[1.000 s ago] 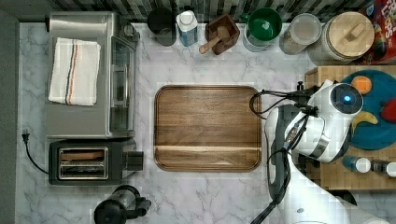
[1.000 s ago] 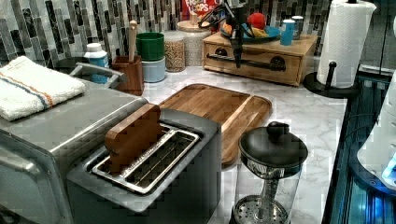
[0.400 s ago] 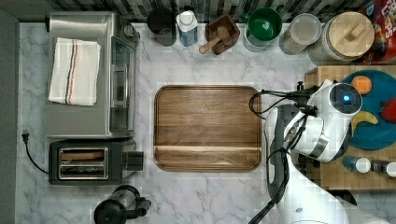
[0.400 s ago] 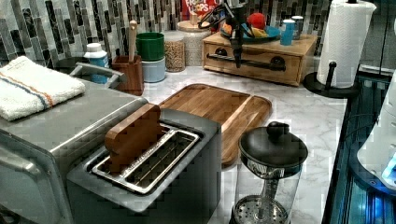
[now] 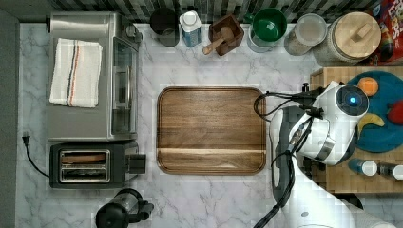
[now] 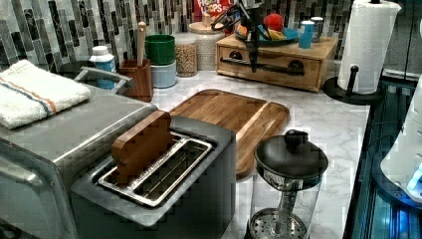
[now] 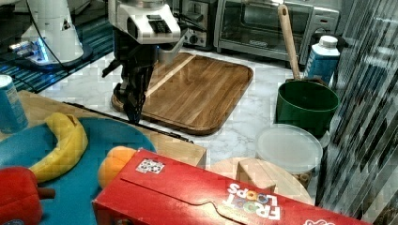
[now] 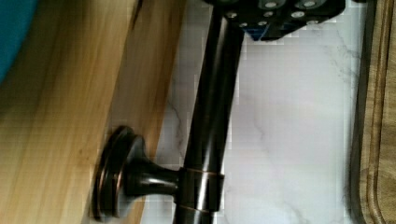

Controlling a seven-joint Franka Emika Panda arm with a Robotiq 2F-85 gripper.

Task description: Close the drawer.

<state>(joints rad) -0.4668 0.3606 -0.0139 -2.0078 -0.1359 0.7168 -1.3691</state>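
on the marble counter (image 5: 214, 199), at the top view's right, sits a light wood box with the drawer (image 6: 271, 66) in its front face. from the left view the drawer front looks flush with the box, so pretty much shut. a dark bar handle (image 8: 208, 130) runs along it on round mounts.

the gripper (image 6: 252, 47) hangs straight down right at that handle, about mid-front of the drawer in the left view. in the wrist view the handle runs up right under the gripper body, close against it. the fingers are closed, but honestly can't tell if they're clamped on the bar, that contact is hidden in the wrist view and too dark in the others.

on top of the box there's a blue plate (image 7: 89, 140) with a banana (image 7: 63, 147), an orange (image 7: 115, 164) and something red (image 7: 16, 194). a cereal box (image 7: 211, 199) stands just beside it in the right view.

the dark tray (image 5: 211, 130) lies mid-counter, near the drawer but apart from it. toaster (image 5: 90, 165) and toaster oven (image 5: 88, 76) are at the top view's left, well apart from the arm. a paper towel roll (image 6: 368, 45) stands at the left view's right of the box.
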